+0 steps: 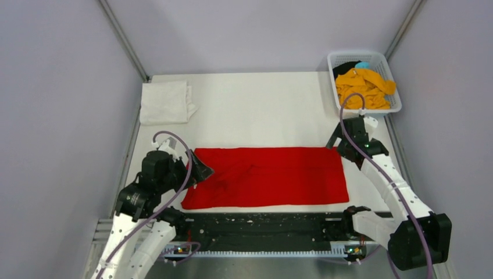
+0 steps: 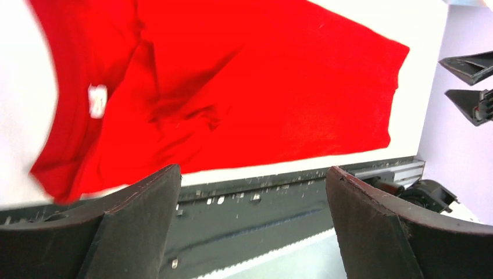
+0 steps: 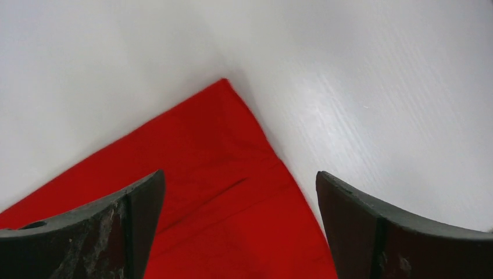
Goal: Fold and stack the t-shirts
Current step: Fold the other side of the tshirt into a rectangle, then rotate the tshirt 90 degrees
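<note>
basket [image 1: 332, 65] back right, white t-shirt [image 1: 165, 102] back left

Tag [image 2: 97, 100] on red t-shirt [image 2: 261, 81] illegible.

Five t-shirts: red [image 1: 267, 177], white [image 1: 165, 102], orange-yellow [image 1: 365, 87], black [image 1: 345, 67], light blue; one basket [image 1: 372, 54]; two pincers: left [image 2: 253, 192], right [image 3: 241, 192].

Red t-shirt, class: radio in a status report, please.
Left gripper open, empty. Right gripper open, over a shirt corner. Red t-shirt flat, a neat rectangle. Nothing in the way.
</note>
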`<state>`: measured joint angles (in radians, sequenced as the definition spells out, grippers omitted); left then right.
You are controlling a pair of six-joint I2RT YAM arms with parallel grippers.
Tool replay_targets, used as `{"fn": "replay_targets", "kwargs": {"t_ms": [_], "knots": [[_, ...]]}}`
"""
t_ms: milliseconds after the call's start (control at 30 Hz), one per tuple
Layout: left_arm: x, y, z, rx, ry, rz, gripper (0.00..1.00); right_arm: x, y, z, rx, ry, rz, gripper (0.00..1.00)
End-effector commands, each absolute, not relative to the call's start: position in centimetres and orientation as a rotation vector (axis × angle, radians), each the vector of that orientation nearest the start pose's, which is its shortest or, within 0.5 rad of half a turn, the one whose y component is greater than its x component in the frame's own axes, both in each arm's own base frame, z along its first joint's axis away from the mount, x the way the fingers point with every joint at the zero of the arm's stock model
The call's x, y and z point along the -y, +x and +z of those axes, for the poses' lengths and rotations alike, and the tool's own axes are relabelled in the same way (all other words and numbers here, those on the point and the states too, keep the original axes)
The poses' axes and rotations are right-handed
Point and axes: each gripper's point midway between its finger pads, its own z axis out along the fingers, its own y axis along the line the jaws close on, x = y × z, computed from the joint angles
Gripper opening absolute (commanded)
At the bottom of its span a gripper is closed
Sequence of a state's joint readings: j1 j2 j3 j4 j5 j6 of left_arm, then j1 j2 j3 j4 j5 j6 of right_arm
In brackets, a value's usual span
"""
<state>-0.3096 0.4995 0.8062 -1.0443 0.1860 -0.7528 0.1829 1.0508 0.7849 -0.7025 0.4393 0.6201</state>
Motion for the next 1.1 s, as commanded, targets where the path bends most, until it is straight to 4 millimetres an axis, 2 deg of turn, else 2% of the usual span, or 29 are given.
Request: {"fn": "replay_targets", "kwargs": {"t_ms": [0, 67, 167, 267, 367, 500, 600, 700, 833, 967, 1067], "knots": [[12.8, 18.4, 18.7, -2.227, -0.306, -0.82, 0.99, -5.8, 29.2, 14.0, -2.277, 0.399, 0.221, 0.99], [13.4, 19.8, 17.6, -2.241, -0.327, -0.828, 0.99, -9.3, 29.4, 14.2, -2.276, 0.266, 0.401, 0.99], [14.9, 20.9, 16.6, -2.28, -0.271, -0.888, 0.99, -12.1, 29.2, 13.8, -2.285, 0.104, 0.427, 0.99], [15.0, 23.0, 16.1, -2.259, -0.241, -0.837, 0.99, -16.1, 28.5, 13.8, -2.286, -0.143, 0.541, 0.99], [14.9, 26.0, 15.6, -2.204, -0.289, -0.795, 0.99, -22.2, 26.1, 13.7, -2.255, -0.457, 0.704, 0.94], [13.9, 29.7, 13.1, -2.221, -0.382, -0.679, 0.99, -29.6, 21.7, 11.8, -2.18, -0.901, 0.659, 0.91], [14.8, 31.1, 10.9, -2.322, -0.37, -0.682, 0.99, -34.6, 18.7, 10.5, -2.103, -1.156, 0.665, 0.8], [14.6, 32.3, 8.5, -2.386, -0.374, -0.664, 0.99, -38.7, 16.7, 9.8, -2.035, -1.295, 0.7, 0.72], [12.9, 34.1, 6.7, -2.398, -0.435, -0.692, 0.99, -42.7, 15.0, 9.0, -1.936, -1.376, 0.762, 0.68], [13.2, 34.3, 5.4, -2.481, -0.438, -0.824, 0.95, -44.2, 14.4, 6.9, -1.976, -1.433, 0.731, 0.61], [13.9, 34.1, 4.6, -2.508, -0.423, -0.881, 0.94, -44.8, 15.1, 5.9, -1.946, -1.448, 0.655, 0.58]]}}
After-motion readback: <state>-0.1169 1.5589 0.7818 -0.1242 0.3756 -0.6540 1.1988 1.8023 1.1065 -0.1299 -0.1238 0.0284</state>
